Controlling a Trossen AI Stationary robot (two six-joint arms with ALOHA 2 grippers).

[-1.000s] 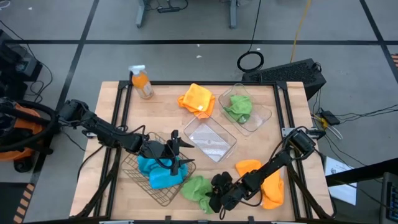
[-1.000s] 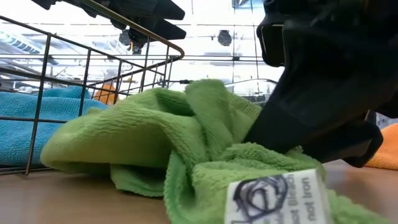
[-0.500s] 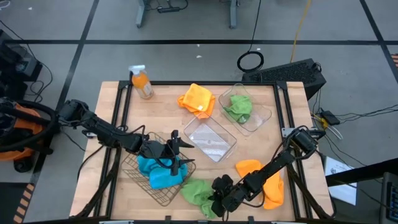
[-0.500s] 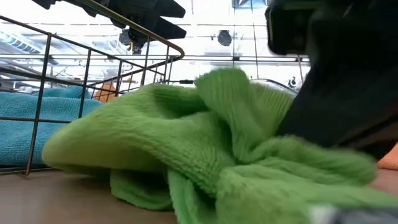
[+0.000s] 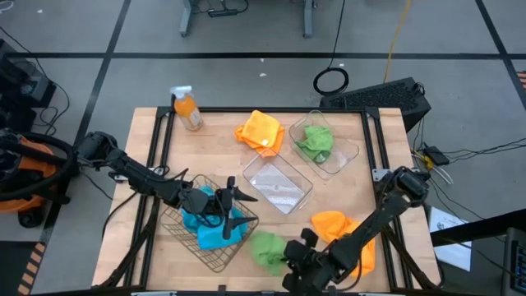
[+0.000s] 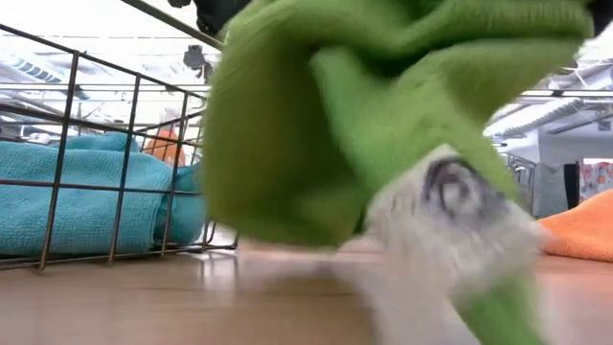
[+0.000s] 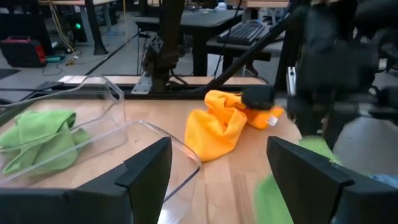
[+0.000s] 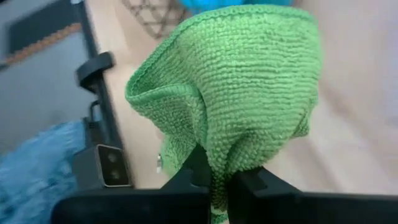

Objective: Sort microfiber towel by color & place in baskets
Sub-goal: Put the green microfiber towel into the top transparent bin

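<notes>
Since a second ago the right gripper (image 5: 289, 261) has pinched its fingers tight on the crumpled green microfiber towel (image 5: 267, 247) and raised it off the wooden table (image 5: 214, 144); in the low view the cloth (image 6: 383, 105) now hangs above the boards with its white label dangling. It sits near the table's front edge, just beside the dark wire-mesh basket (image 5: 215, 255), which holds bright blue towels (image 5: 205, 230). Over that basket hovers the left gripper (image 5: 234, 205), jaws spread wide and empty. Another green towel (image 5: 314, 141) lies in a clear plastic tub (image 5: 349, 152), a second clear tub (image 5: 279, 182) stands beside it, and two orange towels (image 5: 261, 130) (image 5: 333, 222) rest on the table.
</notes>
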